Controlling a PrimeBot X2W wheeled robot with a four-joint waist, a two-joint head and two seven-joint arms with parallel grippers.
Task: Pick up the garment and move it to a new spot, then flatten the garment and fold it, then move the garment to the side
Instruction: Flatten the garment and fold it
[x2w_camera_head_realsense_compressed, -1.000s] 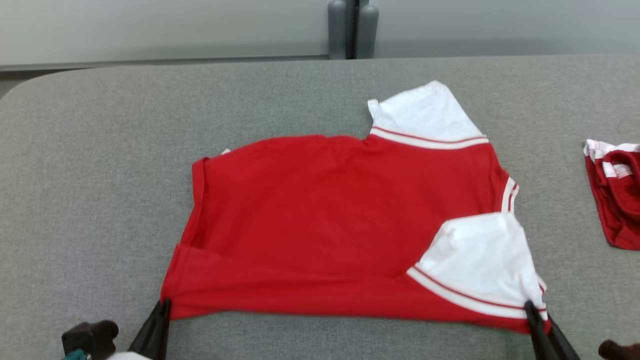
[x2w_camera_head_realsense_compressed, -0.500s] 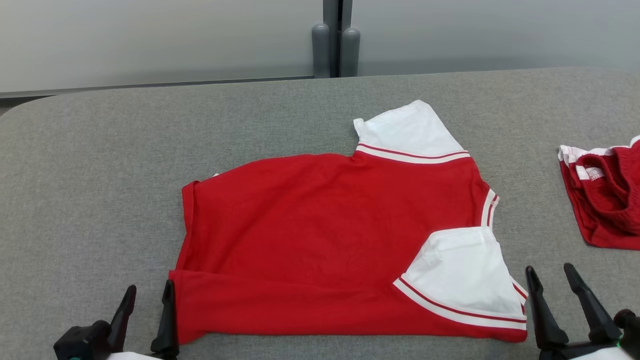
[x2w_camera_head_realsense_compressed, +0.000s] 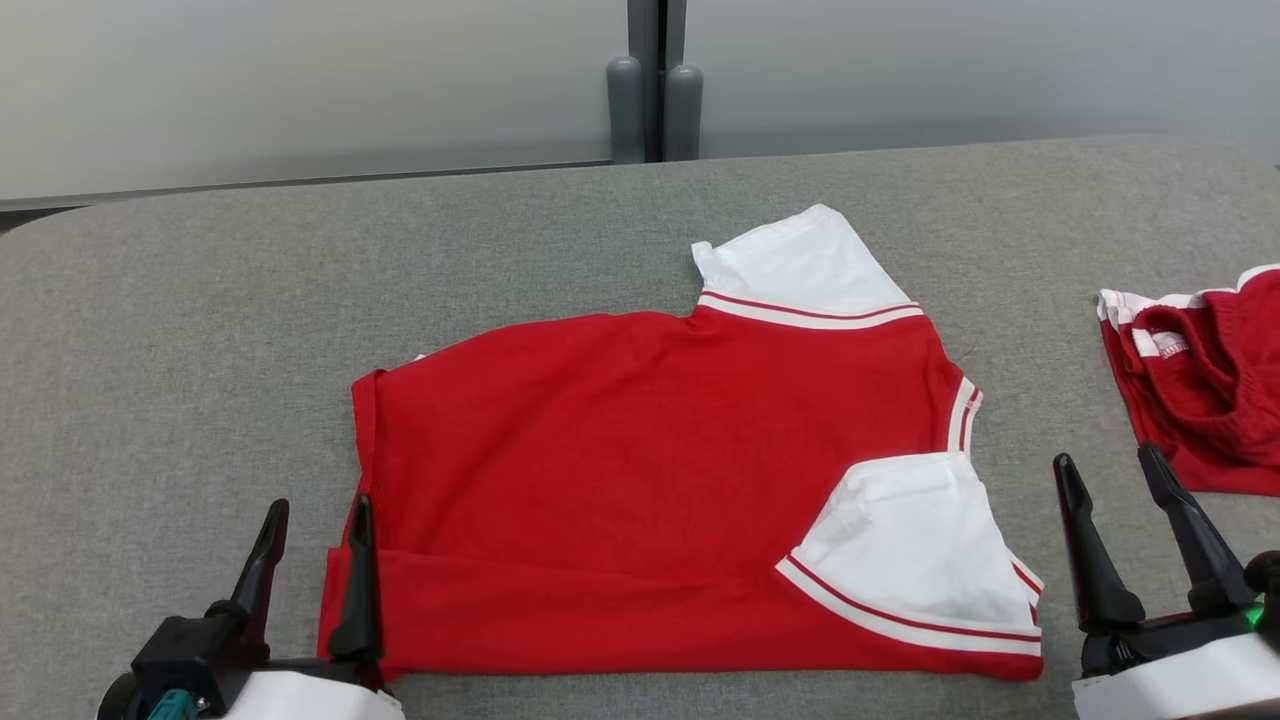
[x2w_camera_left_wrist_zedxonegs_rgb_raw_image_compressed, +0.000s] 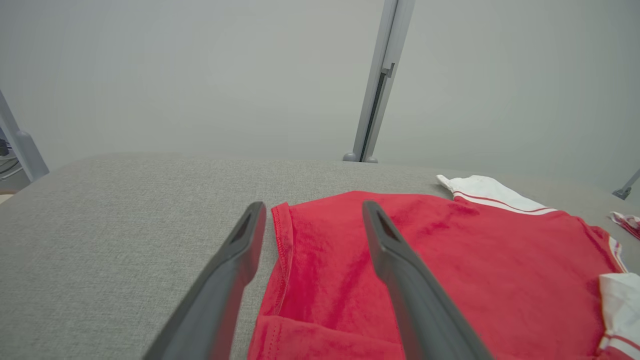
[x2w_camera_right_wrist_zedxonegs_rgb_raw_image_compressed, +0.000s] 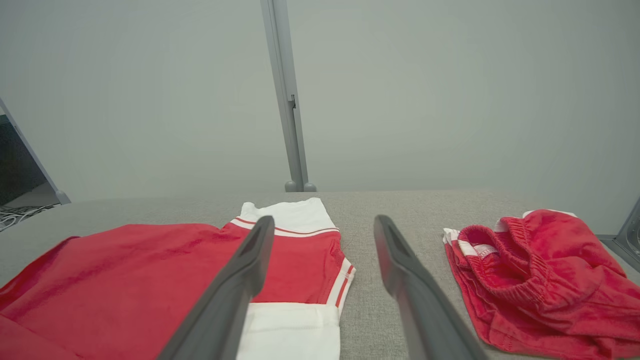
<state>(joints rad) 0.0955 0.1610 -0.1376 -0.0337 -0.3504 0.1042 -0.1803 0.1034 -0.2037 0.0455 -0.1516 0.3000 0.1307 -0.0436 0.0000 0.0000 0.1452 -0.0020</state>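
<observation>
A red garment with white sleeves lies spread on the grey table, its near edge folded over toward the middle. The near white sleeve rests on top of the red cloth, the far sleeve sticks out at the back. My left gripper hovers open over the garment's near left corner, nothing between its fingers; the same corner lies under it in the left wrist view. My right gripper is open and empty just right of the near sleeve, over bare table.
A second red piece of clothing with white trim lies crumpled at the right edge of the table, close to my right gripper; it is also in the right wrist view. A grey partition wall with a post stands behind the table.
Both grippers were shut on the garment's near corners a second ago; they let go, opened and drew back and up. The garment's near edge now lies on the table. The head camera shifted.
</observation>
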